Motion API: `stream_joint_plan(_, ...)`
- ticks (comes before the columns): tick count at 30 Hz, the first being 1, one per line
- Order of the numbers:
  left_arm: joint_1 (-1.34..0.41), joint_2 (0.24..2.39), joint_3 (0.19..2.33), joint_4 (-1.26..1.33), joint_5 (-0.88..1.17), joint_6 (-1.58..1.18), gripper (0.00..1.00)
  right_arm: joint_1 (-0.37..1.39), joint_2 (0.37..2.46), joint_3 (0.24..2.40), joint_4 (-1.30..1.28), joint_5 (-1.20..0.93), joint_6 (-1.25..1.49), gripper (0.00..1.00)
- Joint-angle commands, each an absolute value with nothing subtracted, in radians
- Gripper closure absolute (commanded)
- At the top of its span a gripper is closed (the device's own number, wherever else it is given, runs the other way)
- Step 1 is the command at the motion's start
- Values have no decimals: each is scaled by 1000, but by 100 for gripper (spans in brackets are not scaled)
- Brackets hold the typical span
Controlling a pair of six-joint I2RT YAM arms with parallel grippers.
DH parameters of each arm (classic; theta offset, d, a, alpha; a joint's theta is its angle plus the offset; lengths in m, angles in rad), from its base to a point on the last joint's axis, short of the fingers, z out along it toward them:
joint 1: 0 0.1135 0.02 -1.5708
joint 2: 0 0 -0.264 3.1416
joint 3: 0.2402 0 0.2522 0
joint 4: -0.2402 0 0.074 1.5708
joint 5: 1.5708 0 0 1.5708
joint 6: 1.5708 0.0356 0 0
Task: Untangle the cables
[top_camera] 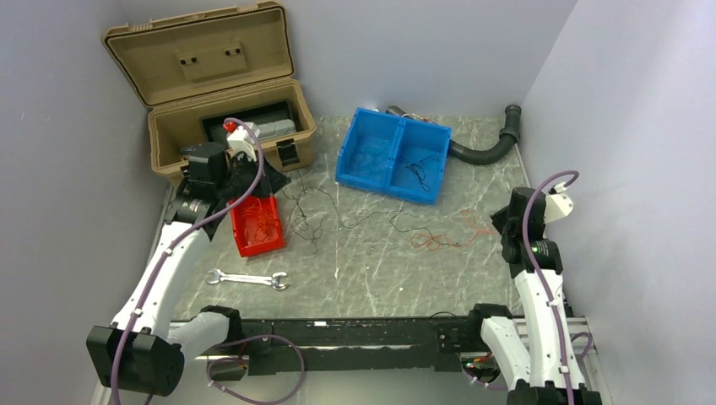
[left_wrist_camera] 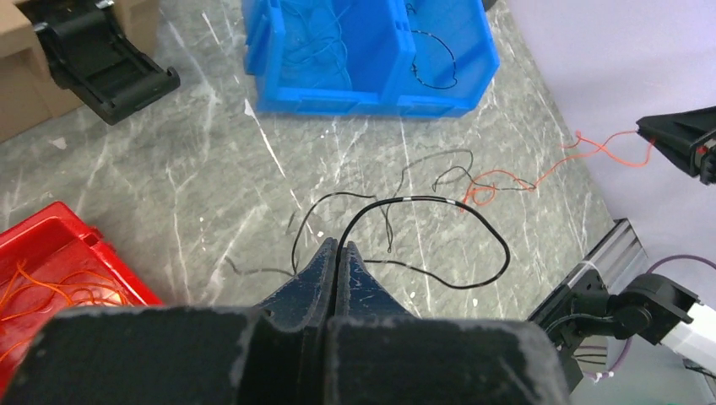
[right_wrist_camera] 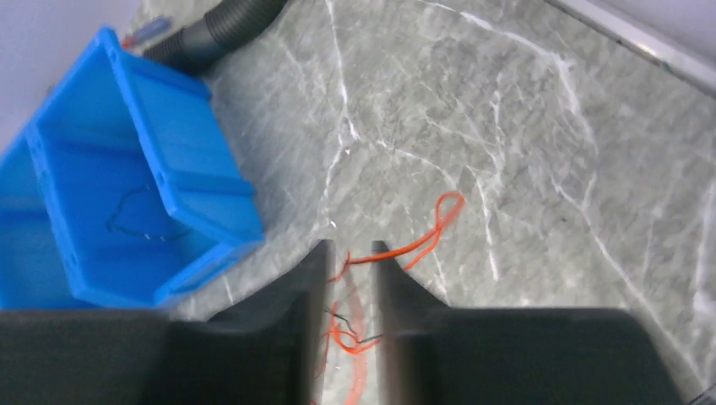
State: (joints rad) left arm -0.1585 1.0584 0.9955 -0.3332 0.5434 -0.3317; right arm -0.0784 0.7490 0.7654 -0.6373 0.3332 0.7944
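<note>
Left gripper (left_wrist_camera: 338,249): jaws pressed tight together, one black wire (left_wrist_camera: 431,200) coming out from between the tips and arcing off in a wide loop over the table (top_camera: 380,278).

Right gripper (right_wrist_camera: 350,249): jaws a narrow slit apart, an orange wire (right_wrist_camera: 405,250) lying across the gap. Cannot tell whether either pad bears on it.

The cables lie mid-table between the two arms. Black strands run out from the left gripper towards an orange knot (top_camera: 435,242) near the right one, and the two colours cross there.

Risks, as I judge them:
- A pull on the black wire would likely drag the orange knot along, since they are snagged where they cross.
- The strand is hair-thin, so a sharp tug may slide it out of the closed tips.
- With the right jaws parted, the orange strand may drop back over the black ones, or hook a finger and trail after it.

Count:
- Arms two, grippers two.
- Blue bin (top_camera: 384,187) one, with two compartments: blue wires in one, a black loop in the other.
- Red bin (top_camera: 257,247) one, orange wires inside.
- Tan case (top_camera: 194,59) one, lid up.
- Wrench (top_camera: 249,278) one.
- Ribbed hose (top_camera: 485,152) one.
- Loose strands on the table – several black, a few orange; too fine to number.
</note>
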Motion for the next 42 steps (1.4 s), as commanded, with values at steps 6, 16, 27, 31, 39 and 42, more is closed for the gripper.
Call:
stream_joint_plan(6,-162,1091,1091,-279,642,-363,100,-11,818,793,-670,305,657,10)
stream_joint_plan(16,-443,1334,1200,-431,412,-279,96,190,939,770,-568,26,518,7)
stream_joint_plan(27,-646,1665,1353,-350,284,-355,77,225,977,759,-499,-51,498,3)
stream_joint_plan(31,-684,1768,1398,-296,286,-415,26,224,941,755,-469,-45,509,4)
stream_joint_plan(39,-728,1896,1377,-151,297,-585,1,223,837,744,-461,-1,538,4)
stream_joint_plan(42,-752,1941,1398,-133,275,-595,1,223,823,748,-469,21,536,4)
